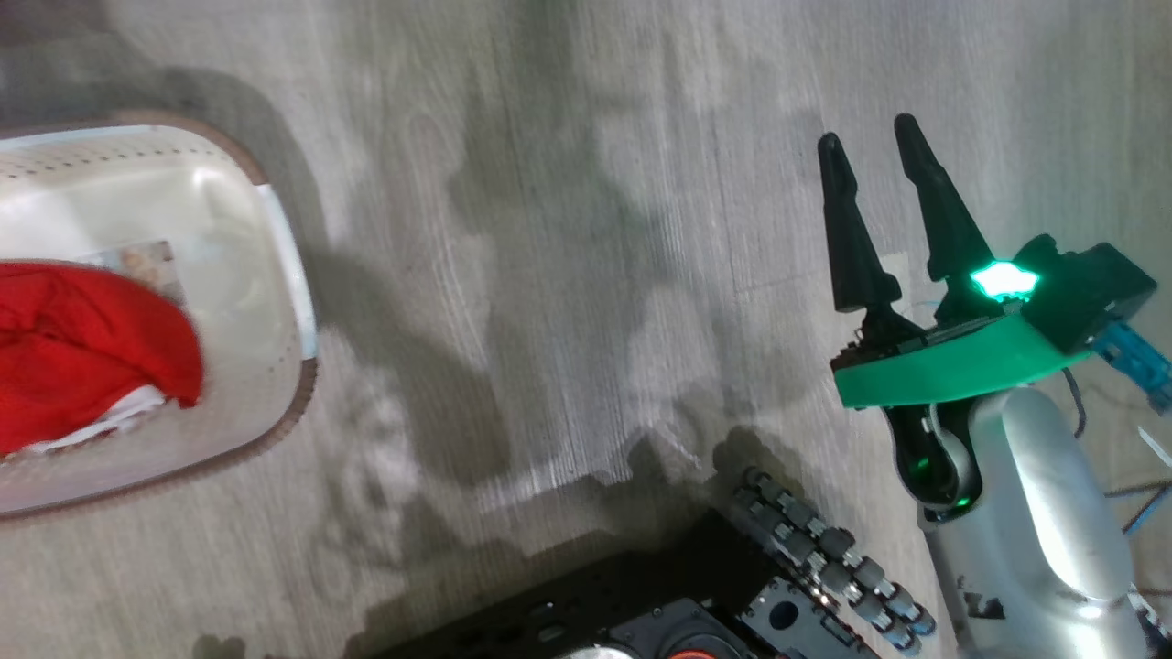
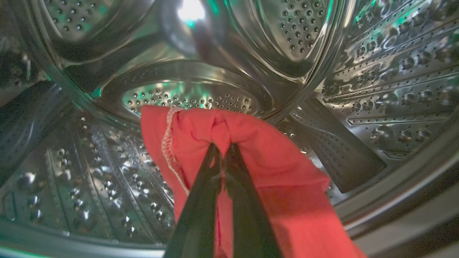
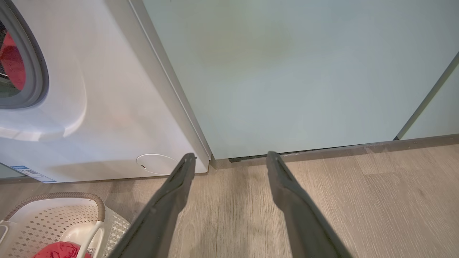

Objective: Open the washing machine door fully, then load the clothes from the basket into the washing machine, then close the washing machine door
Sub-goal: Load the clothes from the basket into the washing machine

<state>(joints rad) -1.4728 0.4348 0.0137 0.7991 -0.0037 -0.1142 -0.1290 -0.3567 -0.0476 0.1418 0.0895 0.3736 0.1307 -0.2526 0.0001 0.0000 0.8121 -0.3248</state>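
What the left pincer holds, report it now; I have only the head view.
Observer: The left pincer is shut on a red garment.
Operator: Give me its location.
Observer: It is inside the perforated steel drum.
Operator: Place the right pincer relative to the washer.
Observer: The right pincer, open, points toward the bottom of the seam between the washing machine and a pale cabinet.
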